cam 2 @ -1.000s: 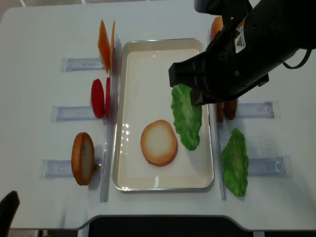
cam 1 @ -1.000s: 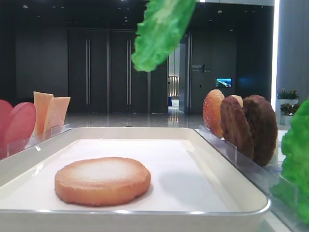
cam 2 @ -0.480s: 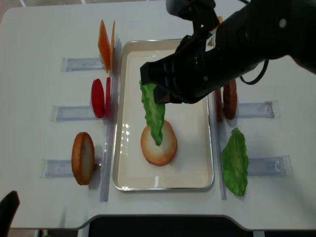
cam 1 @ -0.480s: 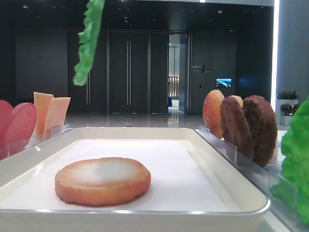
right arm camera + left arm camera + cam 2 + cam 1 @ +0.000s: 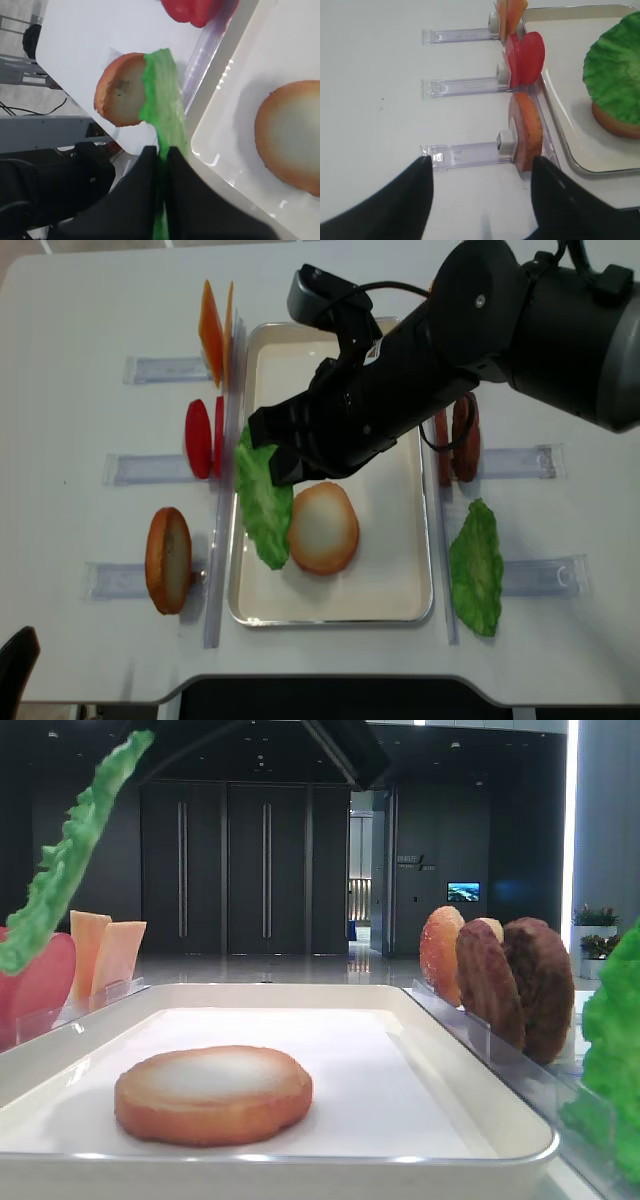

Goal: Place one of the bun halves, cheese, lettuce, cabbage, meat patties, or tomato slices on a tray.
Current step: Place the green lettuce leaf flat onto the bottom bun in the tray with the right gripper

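My right gripper (image 5: 162, 150) is shut on the top edge of a ruffled green lettuce leaf (image 5: 262, 510). The leaf hangs over the left side of the white tray (image 5: 420, 570), beside and partly over a golden bun half (image 5: 325, 530) lying flat on the tray base. From the low view the leaf (image 5: 70, 860) dangles high at the left, clear of the bun (image 5: 212, 1092). My left gripper (image 5: 481, 160) stands open and empty above the table, in front of an upright bun half (image 5: 525, 130).
Clear racks flank the tray. On the left stand cheese slices (image 5: 213, 320), tomato slices (image 5: 203, 438) and a bun half (image 5: 168, 560). On the right are meat patties (image 5: 463, 440) and a second lettuce leaf (image 5: 477, 568). My right arm spans the tray's upper half.
My right gripper has carried the lettuce leftward across the tray, from its right side to its left edge. The bun and the left gripper have not moved.
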